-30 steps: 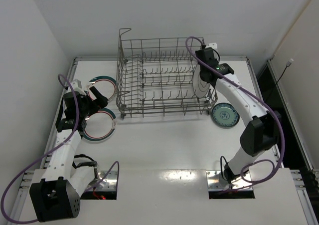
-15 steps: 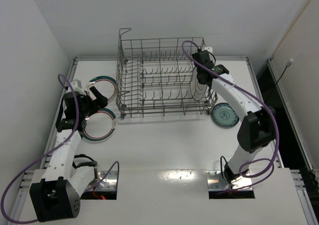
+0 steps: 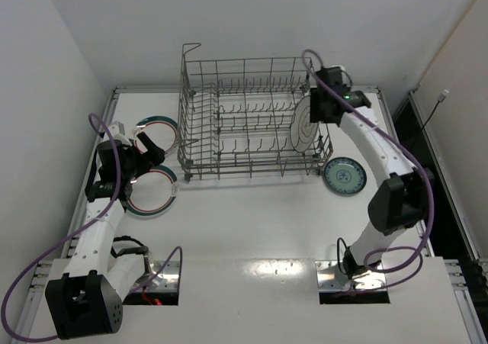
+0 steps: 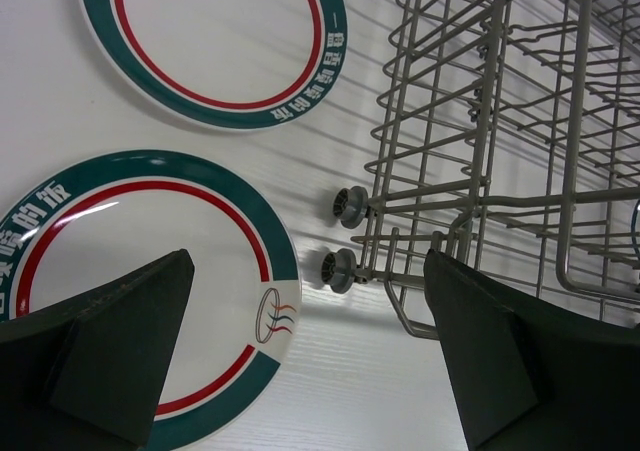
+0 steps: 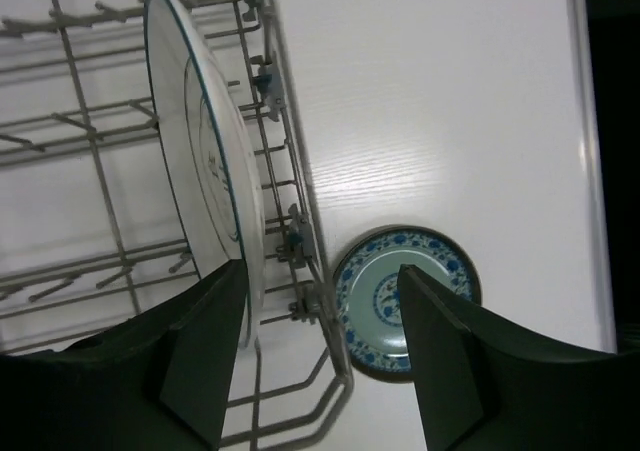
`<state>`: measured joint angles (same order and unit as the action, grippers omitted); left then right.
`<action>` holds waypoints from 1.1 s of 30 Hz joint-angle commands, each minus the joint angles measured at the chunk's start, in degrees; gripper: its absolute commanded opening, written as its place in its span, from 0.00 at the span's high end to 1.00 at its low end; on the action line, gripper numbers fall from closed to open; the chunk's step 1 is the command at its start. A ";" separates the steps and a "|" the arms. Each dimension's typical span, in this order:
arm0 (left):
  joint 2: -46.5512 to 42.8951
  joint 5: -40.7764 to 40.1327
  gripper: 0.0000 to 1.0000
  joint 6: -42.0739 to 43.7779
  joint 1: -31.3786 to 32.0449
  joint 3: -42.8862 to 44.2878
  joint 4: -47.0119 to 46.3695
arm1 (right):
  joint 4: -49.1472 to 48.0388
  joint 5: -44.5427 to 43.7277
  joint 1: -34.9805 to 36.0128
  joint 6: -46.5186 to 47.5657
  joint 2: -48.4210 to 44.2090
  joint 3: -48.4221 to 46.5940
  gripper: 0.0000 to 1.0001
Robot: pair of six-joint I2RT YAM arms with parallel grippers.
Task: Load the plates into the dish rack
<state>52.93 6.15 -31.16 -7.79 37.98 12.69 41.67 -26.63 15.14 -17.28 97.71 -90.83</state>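
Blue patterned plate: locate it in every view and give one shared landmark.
Top external: blue patterned plate lying flat, right of the dish rack.
Left wrist: not in it.
Right wrist: lower centre, just right of the rack's corner.
Shared landmark: the dish rack's wire wall.

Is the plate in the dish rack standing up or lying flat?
Standing on edge: the plate shows as a narrow oval inside the dish rack, right end.

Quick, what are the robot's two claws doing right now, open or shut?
Left claw: open, holding nothing.
Right claw: open, holding nothing.
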 commanded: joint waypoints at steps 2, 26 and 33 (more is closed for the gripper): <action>-1.07 -0.44 0.00 -0.31 0.41 2.10 -0.91 | -2.55 14.48 -15.51 -7.14 -9.37 5.37 0.42; -2.83 -1.76 0.00 0.83 0.41 2.10 -0.91 | -13.46 45.96 -48.62 -17.18 4.06 31.68 0.42; -2.83 -1.76 0.00 0.83 0.41 2.10 -0.91 | -13.46 48.60 -51.08 -15.24 4.77 34.84 0.47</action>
<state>51.24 4.69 -30.87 -7.79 37.98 13.23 29.15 19.77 -35.55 -33.65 102.15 -56.51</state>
